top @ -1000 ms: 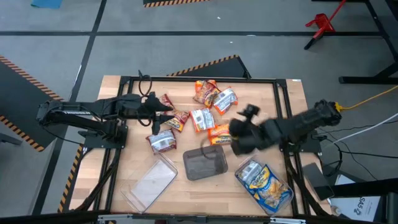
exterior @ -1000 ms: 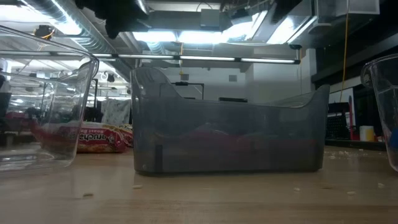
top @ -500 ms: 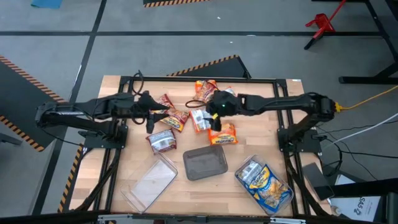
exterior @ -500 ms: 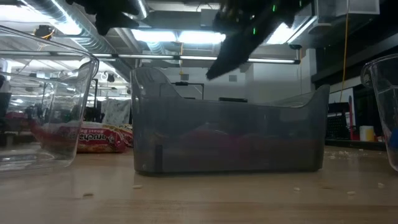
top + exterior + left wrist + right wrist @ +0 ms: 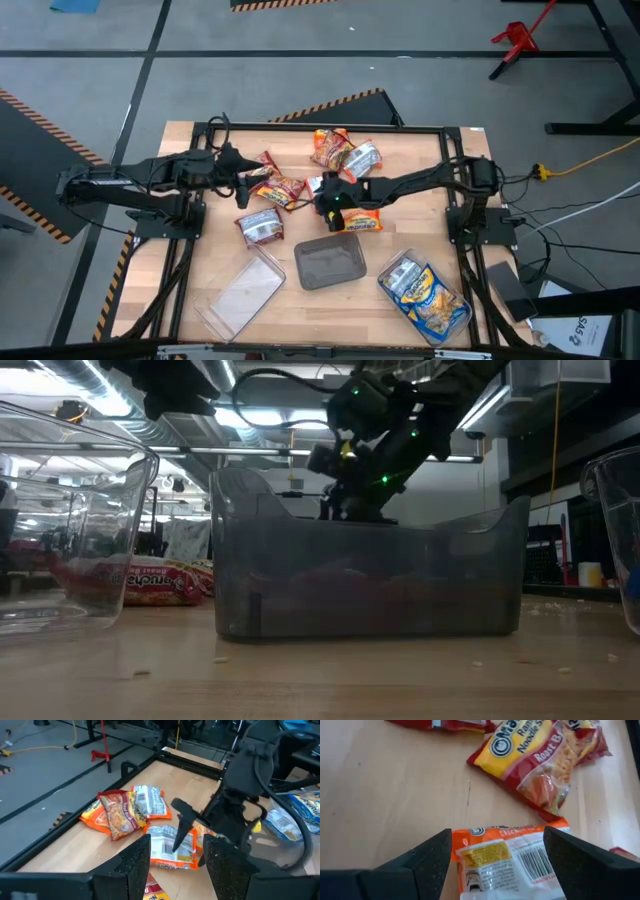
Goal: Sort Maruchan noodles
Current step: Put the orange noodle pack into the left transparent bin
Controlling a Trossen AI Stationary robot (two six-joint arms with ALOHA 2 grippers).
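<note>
So far sorted: blue-and-white packets [image 5: 425,290] fill the clear tray [image 5: 462,322]; two other trays look empty.
Left to sort: loose Maruchan noodles [image 5: 335,150] on the table [image 5: 200,190].
Right tool [image 5: 328,203]: spread over an orange packet [image 5: 512,865].
Left tool [image 5: 243,172]: spread, empty, near the red packets [image 5: 272,188].

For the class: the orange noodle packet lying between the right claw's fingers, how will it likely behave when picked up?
The orange noodle packet looks flat and thin, so probably light. Its glossy wrapper may slip or crinkle between the open right claw fingers. The block inside is likely brittle, so a hard squeeze could crack it.
</note>
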